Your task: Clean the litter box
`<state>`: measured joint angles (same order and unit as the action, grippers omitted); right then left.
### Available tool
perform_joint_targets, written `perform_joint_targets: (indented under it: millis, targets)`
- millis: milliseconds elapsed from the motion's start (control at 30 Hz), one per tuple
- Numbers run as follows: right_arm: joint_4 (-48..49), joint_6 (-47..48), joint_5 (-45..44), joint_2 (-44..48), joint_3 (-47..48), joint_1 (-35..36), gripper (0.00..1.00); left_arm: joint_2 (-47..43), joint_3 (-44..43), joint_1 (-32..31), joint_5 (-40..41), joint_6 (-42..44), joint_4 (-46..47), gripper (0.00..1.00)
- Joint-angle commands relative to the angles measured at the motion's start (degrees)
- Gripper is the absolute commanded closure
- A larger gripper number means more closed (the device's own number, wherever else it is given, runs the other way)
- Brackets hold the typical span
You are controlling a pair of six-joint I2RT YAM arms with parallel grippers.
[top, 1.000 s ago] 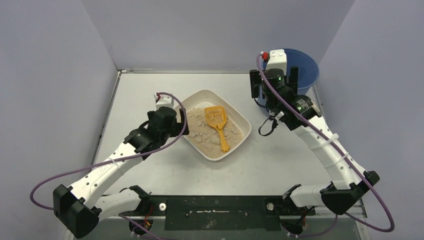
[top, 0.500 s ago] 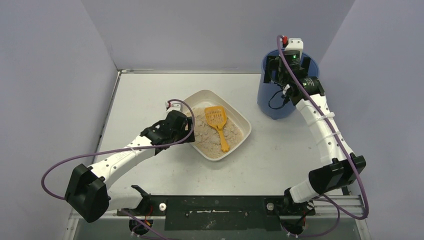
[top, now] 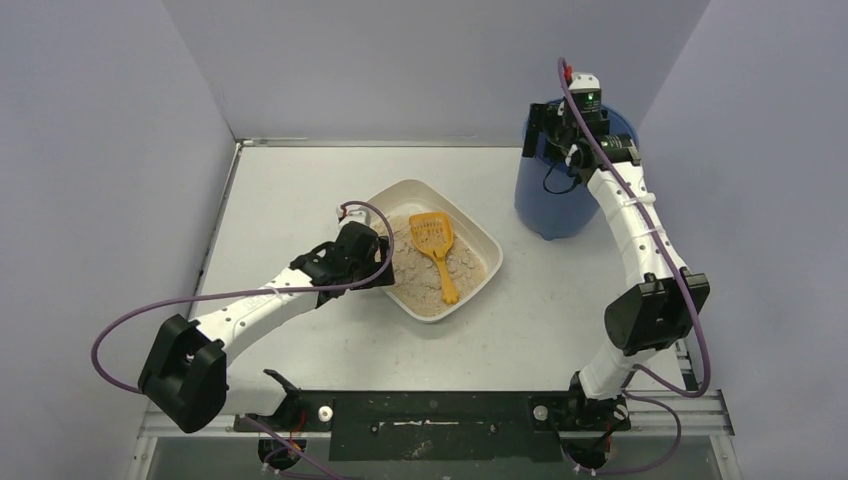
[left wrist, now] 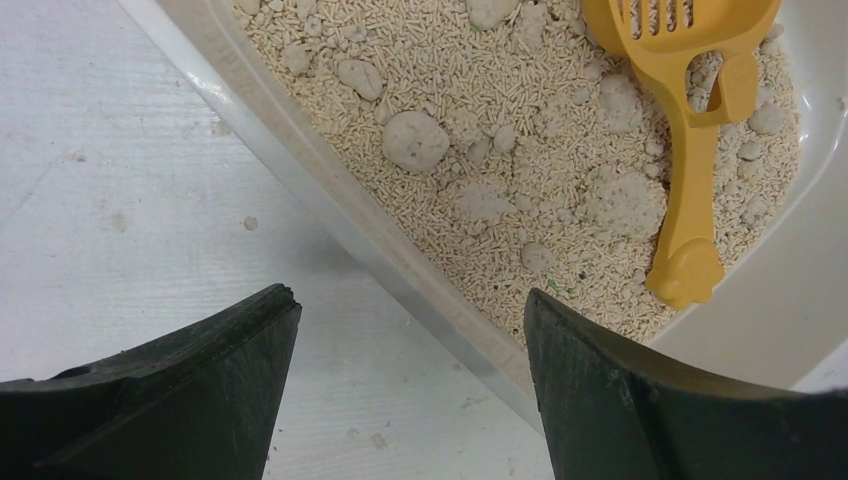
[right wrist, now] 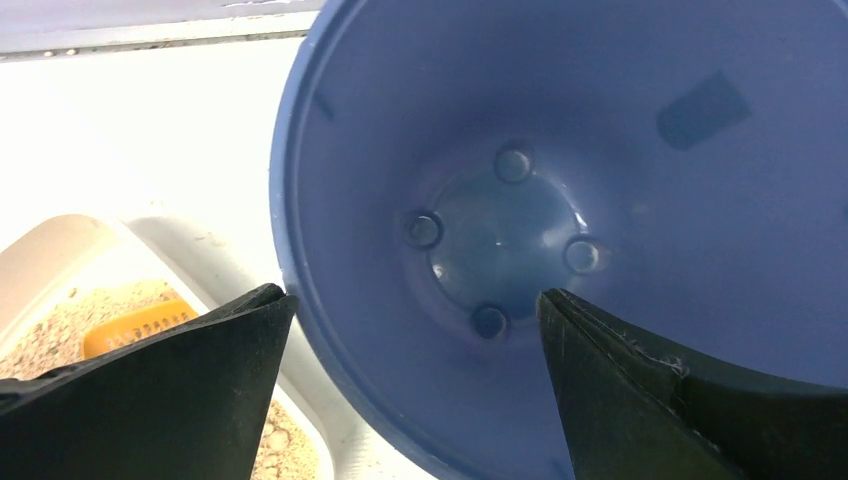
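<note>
The litter box [top: 412, 187] is an off-white tray of beige litter with grey clumps [left wrist: 415, 140], at the table's middle. An orange slotted scoop [top: 436, 250] lies in it, handle toward the front. My left gripper [top: 383, 268] is open at the tray's left wall. In the left wrist view [left wrist: 410, 330] one finger is over the table and the other over the litter, with the rim [left wrist: 330, 215] between them. My right gripper [top: 562, 150] is open over the blue bucket [top: 555, 205]. In the right wrist view [right wrist: 415, 320] its jaws straddle the bucket's wall [right wrist: 300, 250].
The bucket's inside [right wrist: 510, 240] holds nothing. The tray's corner [right wrist: 60, 245] and the scoop [right wrist: 135, 325] show beside the bucket in the right wrist view. Grey walls close in the table at the back and both sides.
My left gripper has come down at the tray's left wall. My right arm has swung back and stretched out, bringing its gripper over the bucket's rim.
</note>
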<state>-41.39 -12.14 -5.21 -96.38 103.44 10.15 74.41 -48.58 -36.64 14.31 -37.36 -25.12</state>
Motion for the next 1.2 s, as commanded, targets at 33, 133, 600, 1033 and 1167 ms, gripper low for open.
perform_joint_targets:
  millis: [33, 133, 600, 1033, 1167]
  targets:
    - [1.14, -0.82, 4.76, -1.04, 2.72, 0.17, 0.06, 2.45, -0.30, 0.26, -1.71, -1.51, 5.43, 0.22]
    - [1.13, -0.82, 4.77, -1.88, 2.82, 0.18, 0.10, 3.94, -0.53, 0.26, -2.54, -2.06, 6.43, 0.25]
    - [0.47, -1.08, 6.52, -3.27, 4.01, 0.22, 0.41, 6.79, 0.87, 0.30, -2.78, -2.72, 8.21, 0.53]
    - [-0.39, -1.48, 5.95, 0.24, 2.24, 1.75, 0.94, 8.36, 0.86, 0.44, -2.70, -2.75, 9.09, 0.85]
    - [-1.33, -1.41, 2.90, 2.26, 1.57, 3.70, 1.00, 7.43, 0.37, 0.51, -2.32, -2.61, 7.97, 0.97]
